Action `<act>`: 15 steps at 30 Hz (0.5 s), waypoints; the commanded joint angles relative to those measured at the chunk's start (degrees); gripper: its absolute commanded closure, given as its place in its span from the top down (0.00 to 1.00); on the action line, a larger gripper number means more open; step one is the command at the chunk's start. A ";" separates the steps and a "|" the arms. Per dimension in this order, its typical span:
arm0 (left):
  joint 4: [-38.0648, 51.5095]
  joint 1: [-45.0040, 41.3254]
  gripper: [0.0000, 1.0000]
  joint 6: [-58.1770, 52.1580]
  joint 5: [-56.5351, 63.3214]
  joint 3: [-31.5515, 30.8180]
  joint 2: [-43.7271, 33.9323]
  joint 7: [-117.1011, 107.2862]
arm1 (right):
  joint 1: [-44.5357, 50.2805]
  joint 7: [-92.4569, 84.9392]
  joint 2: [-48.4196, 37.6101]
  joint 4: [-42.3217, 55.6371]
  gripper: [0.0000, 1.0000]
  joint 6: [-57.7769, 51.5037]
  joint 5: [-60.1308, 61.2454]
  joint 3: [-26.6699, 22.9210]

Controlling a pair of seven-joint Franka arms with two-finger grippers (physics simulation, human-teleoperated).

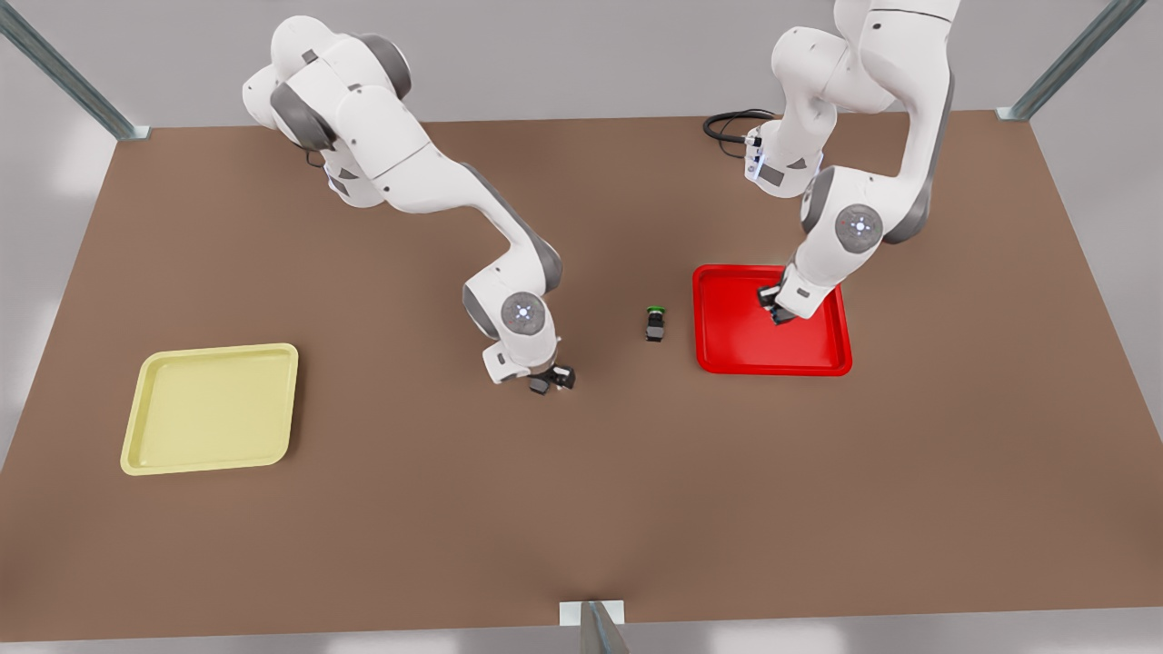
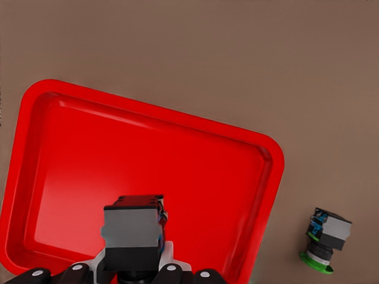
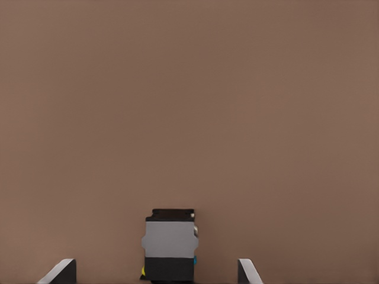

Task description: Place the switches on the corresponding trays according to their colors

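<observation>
1. Front view: nearest the camera, at 6 o'clock, a metal post [image 1: 595, 627] stands at the edge of the brown table [image 1: 581, 509].
2. The yellow tray [image 1: 213, 407] lies flat toward 8 o'clock, well apart from both arms.
3. The right gripper [image 1: 552, 380] hangs low over bare table just below the picture's centre.
4. The green-capped switch [image 1: 655, 323] lies on the table just right of centre, between the right gripper and the red tray [image 1: 727, 350], and near that tray's edge.
5. The left gripper [image 1: 780, 313] hangs over the red tray's floor, toward 3 o'clock.
6. Left wrist view: closest to the lens, a switch with a dark grey body [image 2: 133, 234] sits clamped in the left pincer above the red tray's floor. Its cap colour cannot be told.
7. The green-capped switch lies on its side on the table, just outside the tray's rim.
8. Right wrist view: a grey-bodied switch with a speck of yellow [image 3: 170, 245] sits on the table between the right pincer's fingers [image 3: 60, 271]. The fingers stand wide, clear of it on both sides.
</observation>
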 commanded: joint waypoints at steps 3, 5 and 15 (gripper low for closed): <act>0.07 0.01 1.00 0.04 -10.32 0.06 -0.01 0.30 | 0.01 0.31 0.85 0.03 1.00 2.61 0.13 0.00; 0.07 0.01 1.00 -0.04 -10.32 0.06 -0.10 0.30 | 0.01 0.31 1.73 0.47 1.00 2.70 0.13 0.00; 23.17 -0.07 1.00 -22.88 -7.69 -0.29 3.50 0.04 | 0.01 0.48 4.02 0.82 1.00 2.70 0.13 -0.09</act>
